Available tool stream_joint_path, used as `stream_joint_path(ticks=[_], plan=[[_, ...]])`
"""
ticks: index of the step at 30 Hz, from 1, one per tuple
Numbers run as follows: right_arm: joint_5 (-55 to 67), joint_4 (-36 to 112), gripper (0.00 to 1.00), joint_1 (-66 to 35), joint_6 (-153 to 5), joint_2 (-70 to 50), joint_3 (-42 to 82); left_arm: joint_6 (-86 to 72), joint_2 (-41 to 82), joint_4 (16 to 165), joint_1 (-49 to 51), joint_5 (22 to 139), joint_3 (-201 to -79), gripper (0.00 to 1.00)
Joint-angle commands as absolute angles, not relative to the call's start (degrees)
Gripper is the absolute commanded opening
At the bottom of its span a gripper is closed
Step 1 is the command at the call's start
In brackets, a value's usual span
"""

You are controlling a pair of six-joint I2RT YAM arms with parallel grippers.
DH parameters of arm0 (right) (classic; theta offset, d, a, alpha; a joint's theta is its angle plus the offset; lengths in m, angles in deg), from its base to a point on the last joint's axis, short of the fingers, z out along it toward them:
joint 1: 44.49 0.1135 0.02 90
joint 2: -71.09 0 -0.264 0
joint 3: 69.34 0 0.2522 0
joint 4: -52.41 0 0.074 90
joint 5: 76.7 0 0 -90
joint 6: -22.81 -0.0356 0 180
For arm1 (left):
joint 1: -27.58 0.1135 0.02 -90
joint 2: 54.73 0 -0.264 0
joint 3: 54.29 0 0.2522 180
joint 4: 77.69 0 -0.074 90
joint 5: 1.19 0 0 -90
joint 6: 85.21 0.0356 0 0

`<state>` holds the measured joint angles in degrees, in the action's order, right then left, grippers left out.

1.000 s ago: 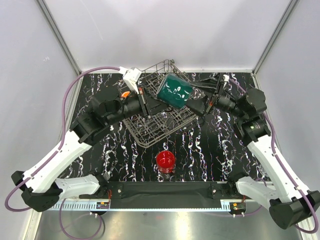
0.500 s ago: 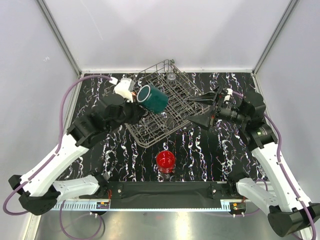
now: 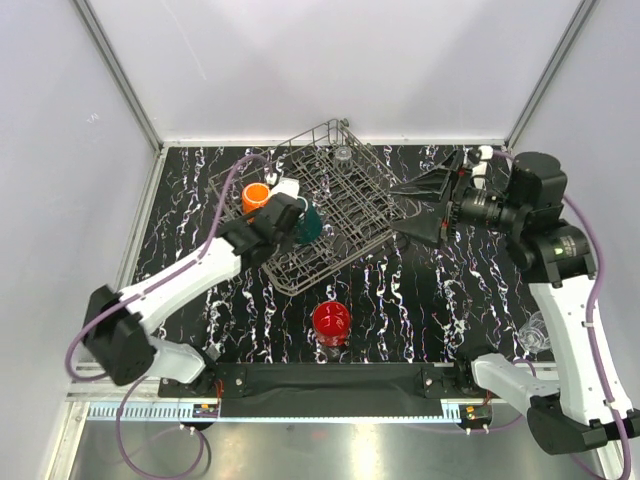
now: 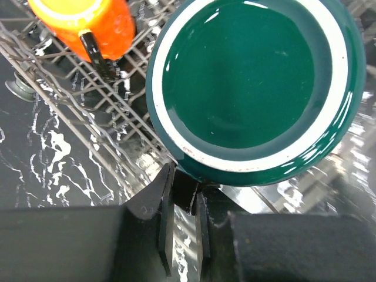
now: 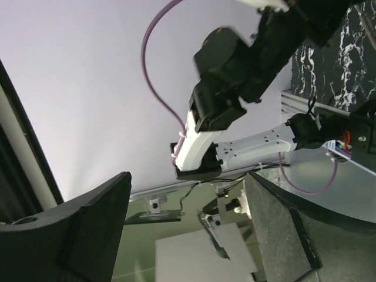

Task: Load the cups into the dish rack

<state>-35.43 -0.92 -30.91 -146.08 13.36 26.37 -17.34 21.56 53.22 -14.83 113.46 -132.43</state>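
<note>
One teal cup (image 4: 252, 88) is held over the dish rack.

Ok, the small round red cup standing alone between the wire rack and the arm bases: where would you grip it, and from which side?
Probably across its round wall, coming straight down from above. The red cup stands clear of the grey wire dish rack with nothing crowding it, so jaws fit either side.

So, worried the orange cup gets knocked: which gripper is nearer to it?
Left. The left gripper, shut on the teal cup, sits just right of the orange cup; the right gripper hangs open across the dish rack.
</note>
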Motion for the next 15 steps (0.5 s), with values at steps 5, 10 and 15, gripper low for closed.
stream_joint_path(ticks=[5,10,15], plan=[[-32.32,-19.69,0.85,-31.13,-130.47,10.01,38.37,-15.51,30.06,67.97,-12.50,119.85,-132.82,0.00],[-32.41,-20.94,0.85,-31.13,-129.33,9.13,40.21,-15.95,34.82,67.98,-9.77,116.51,-134.67,0.00],[-31.71,-25.33,0.86,-31.22,-126.17,6.76,44.34,-16.30,40.26,66.31,-8.72,116.59,-137.22,0.00]])
